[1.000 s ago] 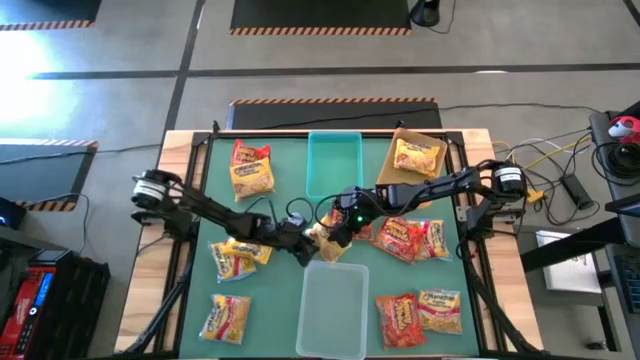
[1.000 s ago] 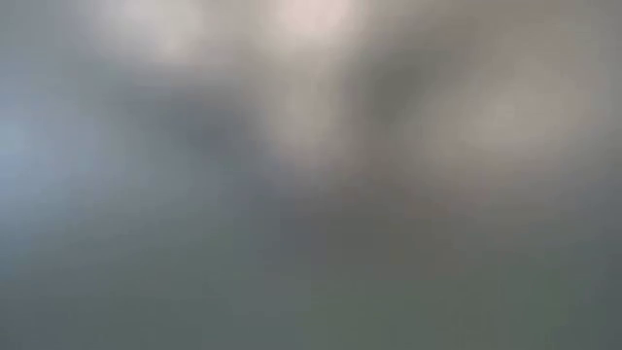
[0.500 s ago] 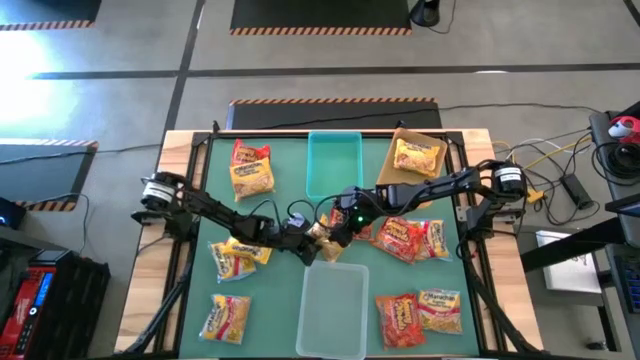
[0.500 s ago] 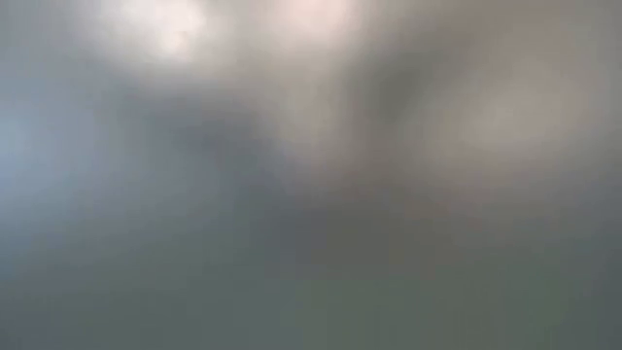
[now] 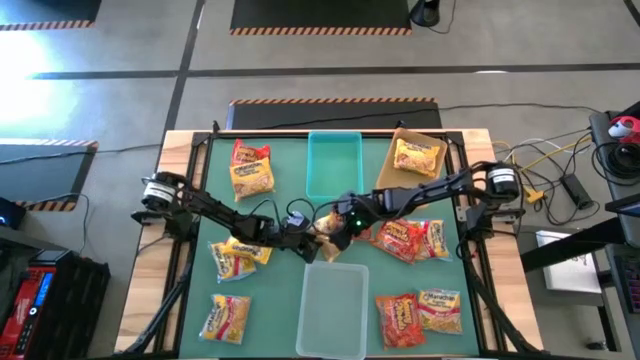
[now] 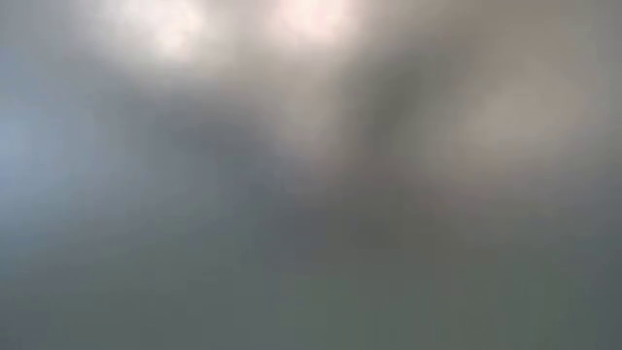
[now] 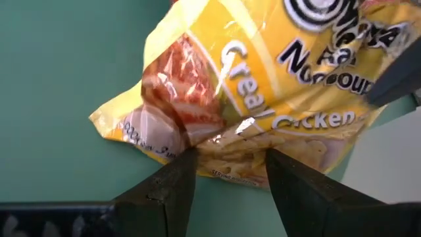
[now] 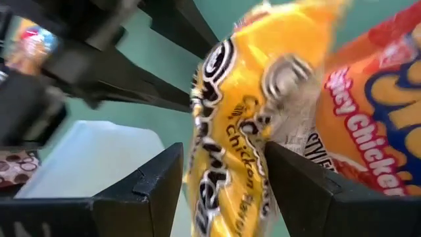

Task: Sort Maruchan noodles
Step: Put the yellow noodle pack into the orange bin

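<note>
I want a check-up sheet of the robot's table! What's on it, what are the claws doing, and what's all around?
Surface: green table top in a wooden frame.
Job's things: noodle packets scattered left and right; one yellow packet at the middle, between both grippers.
Clutter: teal bin at the back, clear bin at the front, tan bin at back right with a packet in it.
Grippers: left gripper and right gripper both have their fingers around the yellow packet's edges.
Cables: a bundle of cords beside the table's right side.
Surroundings: grey floor with striped tape; the low view shows only blur.
</note>
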Robot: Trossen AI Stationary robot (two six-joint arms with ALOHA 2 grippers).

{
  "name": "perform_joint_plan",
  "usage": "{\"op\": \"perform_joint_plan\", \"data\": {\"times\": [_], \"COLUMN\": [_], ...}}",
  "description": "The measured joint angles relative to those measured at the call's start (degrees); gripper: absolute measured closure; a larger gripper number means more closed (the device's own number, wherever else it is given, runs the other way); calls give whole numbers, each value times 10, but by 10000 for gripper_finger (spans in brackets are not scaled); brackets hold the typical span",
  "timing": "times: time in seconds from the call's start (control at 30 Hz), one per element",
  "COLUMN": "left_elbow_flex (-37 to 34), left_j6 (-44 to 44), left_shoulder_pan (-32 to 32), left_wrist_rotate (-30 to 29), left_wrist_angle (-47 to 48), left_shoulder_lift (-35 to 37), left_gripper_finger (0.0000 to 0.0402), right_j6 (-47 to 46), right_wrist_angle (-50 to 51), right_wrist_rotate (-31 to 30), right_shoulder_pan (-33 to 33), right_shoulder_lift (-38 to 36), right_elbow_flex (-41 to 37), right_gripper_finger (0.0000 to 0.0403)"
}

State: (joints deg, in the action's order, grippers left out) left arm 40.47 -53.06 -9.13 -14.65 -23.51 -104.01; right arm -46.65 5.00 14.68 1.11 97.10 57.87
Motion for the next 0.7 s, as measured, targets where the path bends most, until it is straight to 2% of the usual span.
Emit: {"op": "perform_joint_plan", "data": {"times": [0.33,0.43,0.7], "left_elbow_flex": [0,0,0], "left_j6": [-2,-2,-9], "left_shoulder_pan": [0,0,0], "left_wrist_rotate": [-1,-3,2], "left_wrist_angle": [0,-3,-8], "left_shoulder_lift": [0,0,0], "left_gripper_finger": [233,233,233], "right_j6": [-3,-3,-1], "right_wrist_angle": [0,-1,0], "right_wrist_rotate": [1,1,1], "right_shoulder_pan": [0,0,1], "right_shoulder_lift": [16,20,20], "right_elbow_flex": [9,9,10], "right_gripper_finger": [207,228,316]}}
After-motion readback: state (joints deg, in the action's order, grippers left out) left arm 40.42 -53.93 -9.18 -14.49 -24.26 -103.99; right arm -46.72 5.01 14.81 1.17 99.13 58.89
